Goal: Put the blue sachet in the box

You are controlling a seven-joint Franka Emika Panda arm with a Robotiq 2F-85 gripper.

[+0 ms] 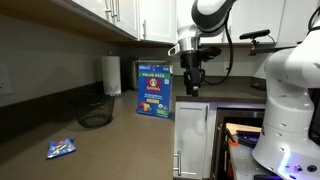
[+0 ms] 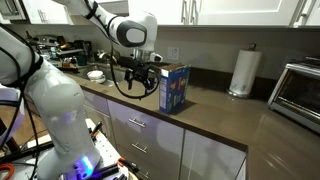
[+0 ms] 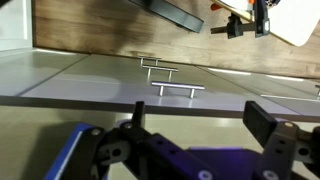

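Arm: the arm bends at its top joint and drops the wrist straight down. In an exterior view it reaches in from the upper left.
Gripper: the gripper points down and hangs above the counter, just beside the box at about the height of its upper half. In the wrist view the fingers stand wide apart with nothing between them.
Blue sachet: the blue sachet lies flat on the counter, well apart from the gripper and the box.
Box: the box stands upright on the counter, between the gripper and a black mesh basket.
Behind: a paper towel roll stands by the wall.
Below the gripper: drawer handles show in the wrist view.
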